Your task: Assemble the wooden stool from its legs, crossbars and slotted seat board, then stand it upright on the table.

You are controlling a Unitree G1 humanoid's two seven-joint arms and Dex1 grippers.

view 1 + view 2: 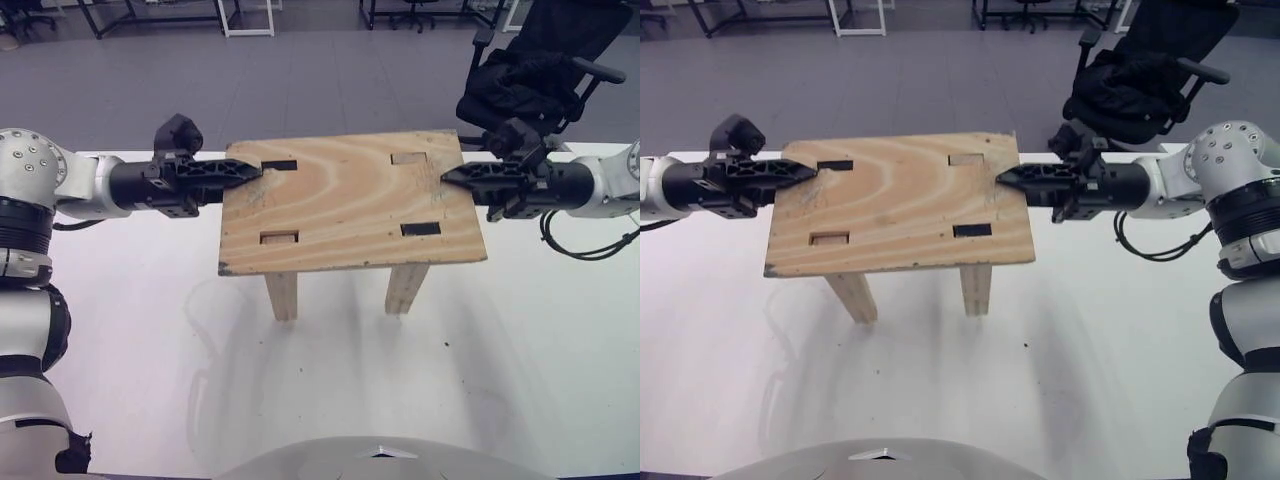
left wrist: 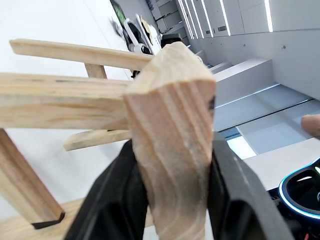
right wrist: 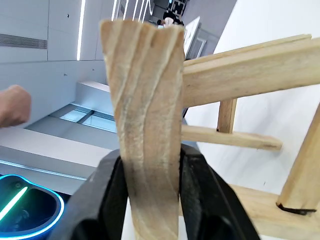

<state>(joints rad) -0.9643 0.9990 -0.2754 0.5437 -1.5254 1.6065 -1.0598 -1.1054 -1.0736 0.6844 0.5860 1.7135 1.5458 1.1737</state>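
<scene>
The wooden stool is held tilted over the white table (image 1: 520, 380), its slotted seat board (image 1: 340, 200) on top and two front legs (image 1: 283, 295) (image 1: 405, 287) showing below it. My left gripper (image 1: 250, 170) is shut on the seat board's left edge, and my right gripper (image 1: 450, 178) is shut on its right edge. In the left wrist view the board's edge (image 2: 170, 125) sits between black fingers (image 2: 107, 200), with crossbars (image 2: 75, 52) beyond. The right wrist view has the board edge (image 3: 145, 100) clamped the same way, with a crossbar (image 3: 225, 137) and a leg (image 3: 302, 175) behind.
A black office chair (image 1: 540, 70) stands just past the table's far right edge, close behind my right arm. Grey floor and desk frames (image 1: 245, 20) lie farther back. White tabletop stretches in front of the stool and to both sides.
</scene>
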